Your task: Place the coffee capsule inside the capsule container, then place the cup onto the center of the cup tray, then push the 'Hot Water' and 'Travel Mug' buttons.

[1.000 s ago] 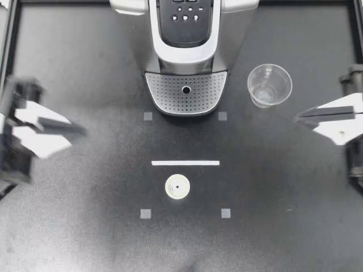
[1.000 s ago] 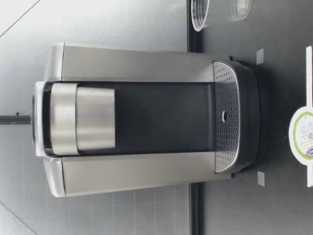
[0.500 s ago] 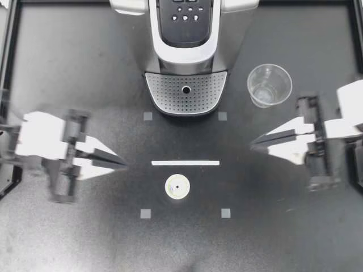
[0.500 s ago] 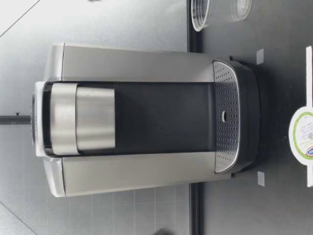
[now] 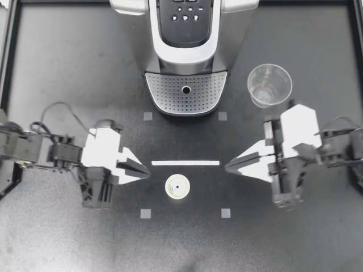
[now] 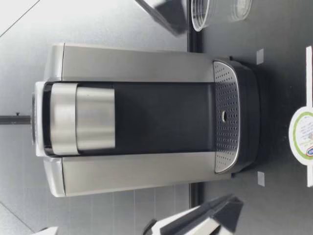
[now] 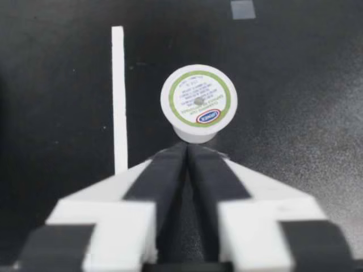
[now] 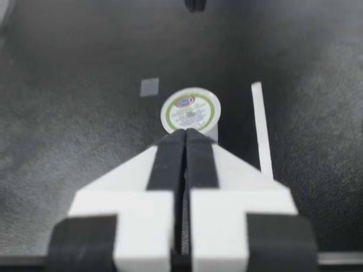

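Observation:
The white coffee capsule (image 5: 177,186) with a green-ringed lid stands on the mat in front of the coffee machine (image 5: 186,51). My left gripper (image 5: 148,171) is slightly open and empty, its tips just short of the capsule (image 7: 198,102). My right gripper (image 5: 227,167) is shut and empty, pointing at the capsule (image 8: 190,110) from the other side, farther off. The clear plastic cup (image 5: 269,85) stands upright beside the machine's perforated cup tray (image 5: 186,90). The machine's lid is down, and its button panel (image 5: 186,17) faces up.
A white tape strip (image 5: 185,162) lies between the capsule and the machine. Small grey squares (image 5: 146,213) mark the mat. A black frame (image 5: 8,56) borders the table. In the low view both arms show at the machine's (image 6: 137,120) sides.
Both arms have swung in from the table's sides toward the middle. Their grippers now flank the capsule. Capsule and cup have not moved.

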